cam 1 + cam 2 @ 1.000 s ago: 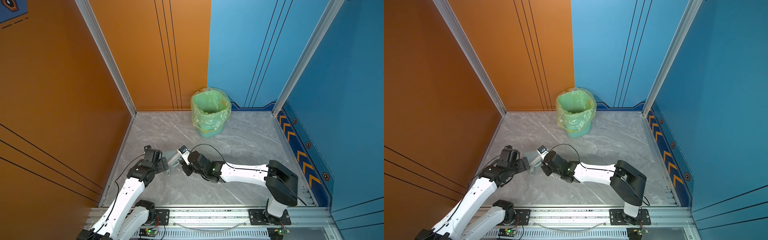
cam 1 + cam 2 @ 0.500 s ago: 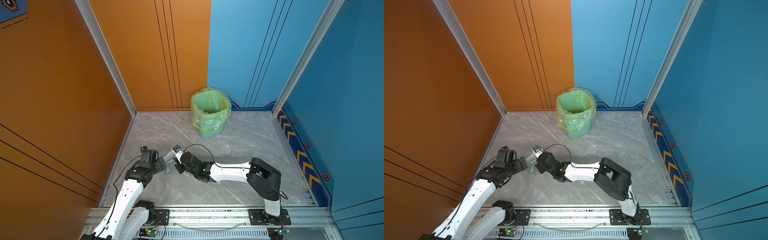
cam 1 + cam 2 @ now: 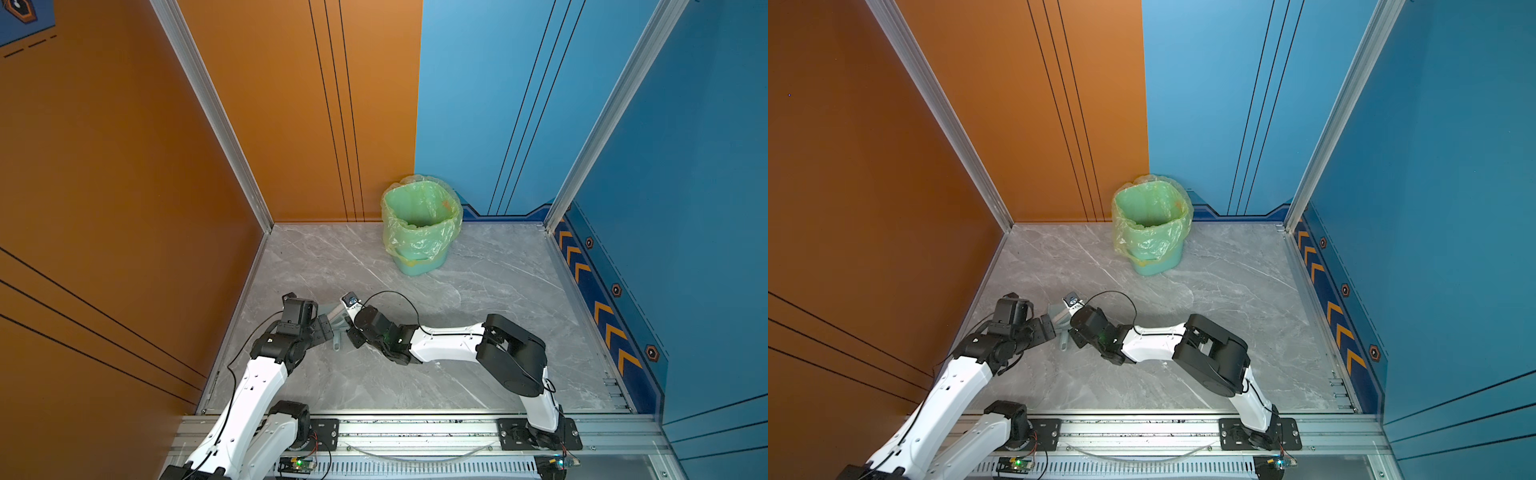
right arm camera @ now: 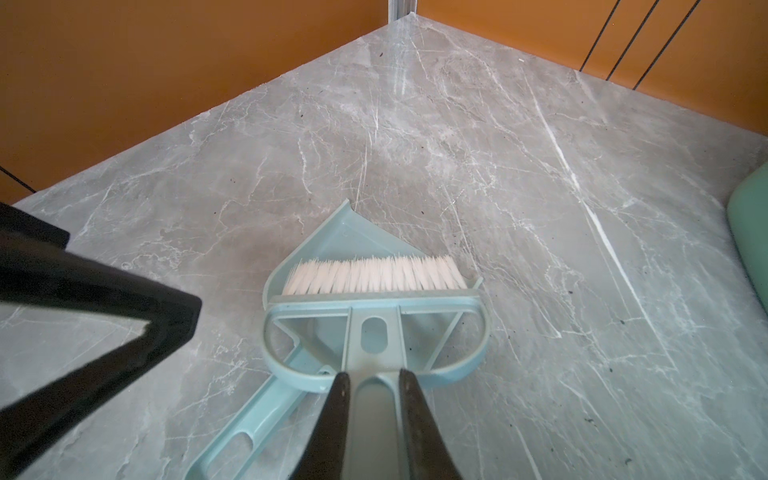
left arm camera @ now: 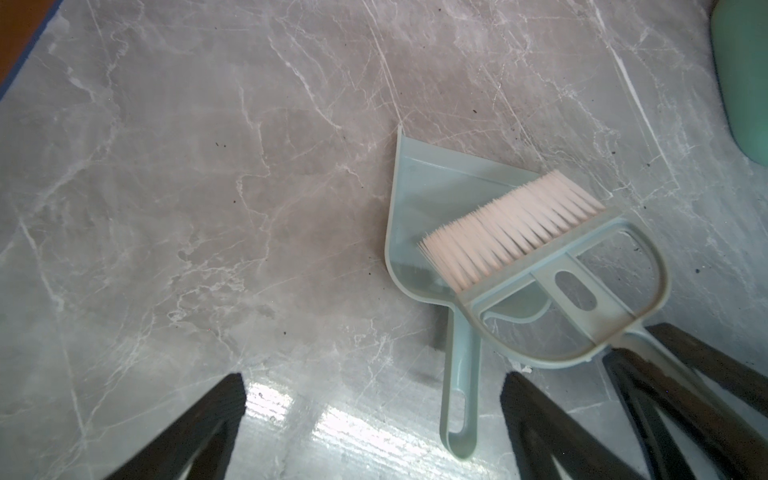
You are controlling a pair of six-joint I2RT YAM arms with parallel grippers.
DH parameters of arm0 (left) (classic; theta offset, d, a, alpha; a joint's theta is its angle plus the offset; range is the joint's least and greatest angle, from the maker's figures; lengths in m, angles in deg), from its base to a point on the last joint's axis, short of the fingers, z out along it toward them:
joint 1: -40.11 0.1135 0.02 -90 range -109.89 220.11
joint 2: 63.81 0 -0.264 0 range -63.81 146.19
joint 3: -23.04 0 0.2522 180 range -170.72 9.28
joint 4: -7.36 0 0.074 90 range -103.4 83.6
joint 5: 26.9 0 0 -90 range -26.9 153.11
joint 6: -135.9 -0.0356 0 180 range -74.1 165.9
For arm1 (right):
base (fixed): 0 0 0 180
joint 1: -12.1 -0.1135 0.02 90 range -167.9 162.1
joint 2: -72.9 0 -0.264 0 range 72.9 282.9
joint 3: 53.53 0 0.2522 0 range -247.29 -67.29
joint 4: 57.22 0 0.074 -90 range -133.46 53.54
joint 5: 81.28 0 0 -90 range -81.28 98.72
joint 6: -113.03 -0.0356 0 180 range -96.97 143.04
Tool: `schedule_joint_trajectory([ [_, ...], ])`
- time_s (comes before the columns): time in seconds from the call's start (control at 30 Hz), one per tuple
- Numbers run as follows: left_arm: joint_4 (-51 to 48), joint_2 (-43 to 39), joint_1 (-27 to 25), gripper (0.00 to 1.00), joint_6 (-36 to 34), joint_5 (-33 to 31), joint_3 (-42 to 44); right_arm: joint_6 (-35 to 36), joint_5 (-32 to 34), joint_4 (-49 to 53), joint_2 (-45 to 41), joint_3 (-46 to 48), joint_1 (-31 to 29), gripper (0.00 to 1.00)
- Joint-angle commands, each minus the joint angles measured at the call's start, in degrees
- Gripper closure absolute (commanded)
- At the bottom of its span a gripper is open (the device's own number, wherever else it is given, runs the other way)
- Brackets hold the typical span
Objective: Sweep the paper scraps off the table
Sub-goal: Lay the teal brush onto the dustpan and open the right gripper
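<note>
One grey marble-patterned table with white veins (image 3: pixel 478 291), framed by aluminium rails, shows in both top views (image 3: pixel 1225 291). Two white-and-black arms, two grippers. Both grippers are low over the near-left part of the table, tips close together.

Right gripper (image 4: pixel 374 374): black jaws narrow, clamped on the flat handle of one pale teal plastic hand brush with white bristles (image 4: pixel 376 282). The bristle row runs slantwise over the pan of one pale teal plastic dustpan (image 4: pixel 343 235), one end reaching past its edge. The dustpan lies flat on the table, its long slotted handle trailing back past the hand brush.

Left gripper (image 5: pixel 370 376): jaws wide apart, gripping nothing. In the left wrist view the dustpan (image 5: pixel 424 195) handle shows in the gap, nearer one finger (image 5: pixel 523 399); touching or not, cannot tell. The same view shows the hand brush (image 5: pixel 515 224) over the pan and the right gripper (image 5: pixel 627 345) on its handle.

In both top views the dustpan (image 3: pixel 332 312) (image 3: pixel 1059 311) lies between the two grippers, mostly hidden by them.

One mint-green plastic bin (image 3: pixel 419 266) (image 3: pixel 1158 266) stands upright at the table's far edge against the back wall, well apart from the dustpan. One translucent yellow-green bin liner (image 3: pixel 415 241) (image 3: pixel 1148 241) is draped over its rim.

Paper scraps: cannot count them or tell where they are, since the bin's inside is only partly visible. One small orange patch (image 3: pixel 446 203) sits at the bin liner's inner rim; paper or not, cannot tell.
</note>
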Motion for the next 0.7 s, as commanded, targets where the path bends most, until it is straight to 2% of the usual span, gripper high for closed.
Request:
schedule_joint_trajectory([
  [0.0,-0.2,0.4,0.7,0.02,-0.4,1.2,0.9,-1.0,2.0,-0.7,1.0,-1.5,0.0,0.76],
  [0.67,-0.1,1.6,0.7,0.02,-0.8,1.7,0.7,-2.2,1.5,0.1,1.7,0.5,-0.5,0.68],
])
